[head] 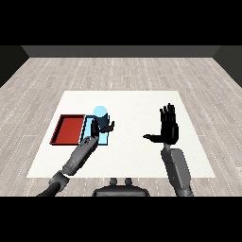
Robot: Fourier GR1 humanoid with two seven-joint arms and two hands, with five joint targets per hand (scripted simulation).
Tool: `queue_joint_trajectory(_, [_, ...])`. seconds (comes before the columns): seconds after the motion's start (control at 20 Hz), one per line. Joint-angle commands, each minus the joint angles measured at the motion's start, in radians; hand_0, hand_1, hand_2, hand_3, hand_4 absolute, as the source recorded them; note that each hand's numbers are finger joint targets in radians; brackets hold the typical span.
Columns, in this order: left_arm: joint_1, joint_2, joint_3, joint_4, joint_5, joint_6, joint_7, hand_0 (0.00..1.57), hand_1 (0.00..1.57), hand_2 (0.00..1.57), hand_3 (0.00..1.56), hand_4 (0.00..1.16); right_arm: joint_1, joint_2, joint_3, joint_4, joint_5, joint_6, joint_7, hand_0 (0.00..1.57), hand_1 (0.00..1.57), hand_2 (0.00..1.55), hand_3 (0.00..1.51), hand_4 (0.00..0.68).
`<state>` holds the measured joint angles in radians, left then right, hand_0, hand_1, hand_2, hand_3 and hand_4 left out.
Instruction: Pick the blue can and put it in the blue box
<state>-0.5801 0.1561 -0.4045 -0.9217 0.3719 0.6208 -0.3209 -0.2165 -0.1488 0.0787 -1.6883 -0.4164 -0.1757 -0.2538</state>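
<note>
We logged one head view. The white table (142, 101) sat on a pale wood-plank floor (118, 71) with a dark wall (118, 51) behind it.

Trays: the red tray (67, 129) and the light blue tray (87, 124) lay side by side on the table's left part, touching along their long edges, with the red one on the outside. Much of the blue tray was covered by the left hand and can.

Task object: the blue can (99, 112) was light blue with a paler round top. It stood upright over the blue tray's far end. We could not tell whether its base rested on the tray floor or hung just above it.

Left hand (102, 126): its forearm came in from the lower left, and the fingers and thumb were curled round the can's lower body. The can's top showed above the hand.

Right hand (168, 128): it was raised over the table's right half, well apart from the trays and the can. The palm was upright, the fingers were straight and pointed up, and the thumb stuck out toward the left. It held nothing.

Markings: we could read no brand, label or writing on the can, the trays or the table.
</note>
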Motion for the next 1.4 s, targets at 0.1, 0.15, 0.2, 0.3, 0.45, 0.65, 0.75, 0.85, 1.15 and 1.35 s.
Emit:
queue_joint_trajectory(0.1, [-0.08,0.065,0.104,0.14,-0.014,-0.057,0.067,1.57,1.57,1.57,1.48,1.13,-0.019,-0.025,-0.051,-0.046,-0.006,-0.032,0.083,0.0,0.0,0.0,0.0,0.0])
queue_joint_trajectory(0.15, [-0.159,0.027,0.14,0.296,-0.012,-0.061,0.001,1.57,1.57,1.57,1.49,1.11,-0.042,-0.006,-0.079,0.084,-0.01,0.002,-0.014,0.0,0.0,0.0,0.0,0.0])
queue_joint_trajectory(0.2, [-0.092,0.072,0.136,0.262,-0.013,-0.078,0.008,1.57,1.57,1.57,1.5,1.11,0.034,-0.039,-0.097,0.048,-0.024,0.037,-0.014,0.0,0.0,0.0,0.0,0.0])
queue_joint_trajectory(0.3, [-0.199,0.074,0.141,0.381,-0.034,-0.09,0.081,1.57,1.57,1.57,1.51,1.1,-0.018,-0.038,-0.125,0.089,-0.064,0.056,0.003,0.0,0.0,0.0,0.0,0.0])
queue_joint_trajectory(0.45, [-0.212,0.055,0.155,0.548,-0.051,-0.114,0.033,1.57,1.57,1.57,1.49,1.1,-0.028,0.003,-0.072,0.139,0.003,0.02,-0.027,0.0,0.0,0.0,0.0,0.0])
queue_joint_trajectory(0.65, [-0.288,0.048,0.154,0.696,-0.073,-0.106,0.152,1.57,1.57,1.54,1.41,1.0,-0.085,-0.023,-0.128,0.144,-0.043,0.022,0.016,0.0,0.0,0.0,0.0,0.0])
queue_joint_trajectory(0.75, [-0.228,0.013,0.176,0.746,-0.066,-0.064,0.085,1.57,1.57,1.51,1.35,0.99,-0.054,-0.017,-0.114,0.156,-0.015,0.013,-0.003,0.0,0.0,0.0,0.0,0.0])
queue_joint_trajectory(0.85, [-0.238,-0.003,0.141,0.805,-0.104,-0.054,0.136,1.51,1.51,1.4,1.18,0.9,-0.057,-0.006,-0.105,0.169,-0.015,0.017,0.0,0.0,0.0,0.0,0.0,0.0])
queue_joint_trajectory(1.15, [-0.195,0.025,0.143,0.901,-0.115,-0.159,0.182,0.89,0.89,0.75,0.41,0.93,-0.05,0.002,-0.117,0.201,-0.019,0.053,-0.053,0.0,0.0,0.0,0.0,0.0])
queue_joint_trajectory(1.35, [-0.245,0.036,0.146,0.919,-0.127,-0.187,0.254,0.98,0.98,0.94,0.0,0.53,-0.068,0.005,-0.115,0.236,-0.014,0.075,-0.071,0.0,0.0,0.0,0.0,0.0])
